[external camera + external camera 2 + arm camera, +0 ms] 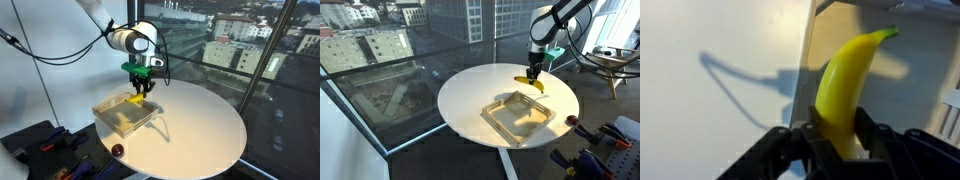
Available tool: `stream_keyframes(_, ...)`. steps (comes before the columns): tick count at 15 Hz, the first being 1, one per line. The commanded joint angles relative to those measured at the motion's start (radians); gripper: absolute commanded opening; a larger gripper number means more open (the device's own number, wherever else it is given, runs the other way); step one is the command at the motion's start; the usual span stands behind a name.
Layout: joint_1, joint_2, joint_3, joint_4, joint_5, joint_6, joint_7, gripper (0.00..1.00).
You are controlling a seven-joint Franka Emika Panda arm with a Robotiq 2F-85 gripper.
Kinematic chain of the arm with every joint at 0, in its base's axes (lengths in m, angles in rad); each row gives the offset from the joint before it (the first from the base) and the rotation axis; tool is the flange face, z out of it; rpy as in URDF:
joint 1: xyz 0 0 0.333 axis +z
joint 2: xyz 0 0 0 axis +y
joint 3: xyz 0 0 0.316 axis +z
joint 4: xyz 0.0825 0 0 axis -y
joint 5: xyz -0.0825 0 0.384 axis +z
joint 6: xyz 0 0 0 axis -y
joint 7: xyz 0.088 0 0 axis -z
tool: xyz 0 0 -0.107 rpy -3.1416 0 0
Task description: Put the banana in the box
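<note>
On the round white table (pixel 205 125) (pixel 470 95), which stands beside tall windows, lies the shallow square tan box (pixel 120 118) (pixel 520 120). It is open at the top and sits flat, nearer one side of the tabletop than the centre. In both exterior views its floor shows bare.

Above the box my arm comes down with its wrist pointing at the tabletop. My gripper (pixel 140 92) (pixel 535 75) (pixel 840 145) hangs over the side of the box that lies below my wrist. Its fingers (pixel 805 150) are closed narrowly on the banana (pixel 136 99) (pixel 529 83) (pixel 845 85).

The banana is small, curved and yellow with a greenish tip. It is lifted clear of both table and box and hangs from my jaws with its free end pointing away from my wrist. In the wrist view it lies over the tan surface of the box, just past the wall where the box meets the white table. I cannot tell from the exterior views whether all of it is within the box's outline. A shadow of my gripper falls on the white table beside that wall.

A small dark red round object (pixel 117 150) rests near the table's edge, apart from the box and well apart from the banana.
</note>
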Motion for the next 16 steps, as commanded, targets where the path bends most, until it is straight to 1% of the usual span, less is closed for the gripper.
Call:
stream_keyframes(1, 0.015, -0.025, 0.01, 0.011, -0.022, -0.044, 0.017, 0.16)
stream_keyframes(11, 0.055, -0.035, 0.039, 0.012, -0.024, -0.099, 0.023, 0.16)
stream_keyframes(16, 0.078, -0.043, 0.042, -0.002, -0.048, -0.115, 0.052, 0.16)
